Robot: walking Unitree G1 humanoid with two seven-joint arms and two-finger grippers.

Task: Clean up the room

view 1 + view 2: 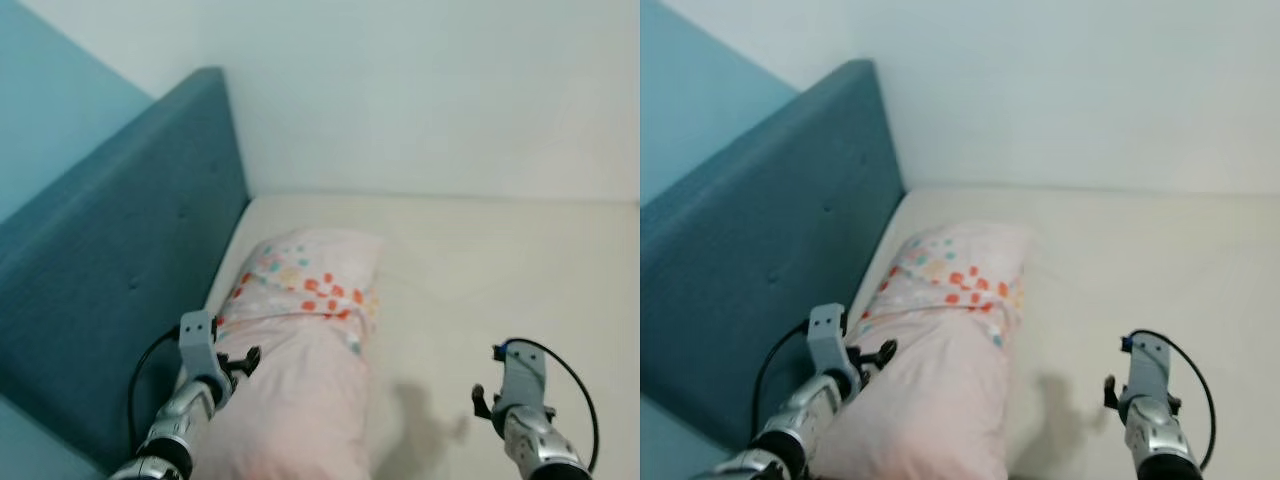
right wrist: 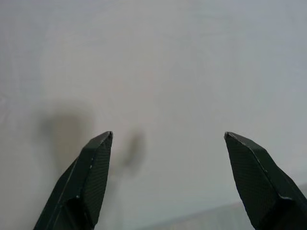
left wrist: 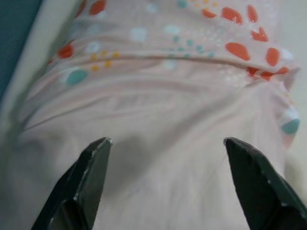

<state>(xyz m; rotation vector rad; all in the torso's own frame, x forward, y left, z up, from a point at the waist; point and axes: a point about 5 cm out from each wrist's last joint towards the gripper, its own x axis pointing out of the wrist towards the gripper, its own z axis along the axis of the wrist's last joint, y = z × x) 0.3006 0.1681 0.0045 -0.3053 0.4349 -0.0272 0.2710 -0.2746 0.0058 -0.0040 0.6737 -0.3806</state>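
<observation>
left hand (image 3: 165, 143) spread wide over the pillow (image 1: 300, 340), gripping nothing

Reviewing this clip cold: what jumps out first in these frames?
A pink pillow with orange and teal spots lies on the cream mattress, close beside the blue padded headboard. The left gripper hangs open just over the pillow's plain end, while the right gripper, also open, hovers above bare sheet.
</observation>
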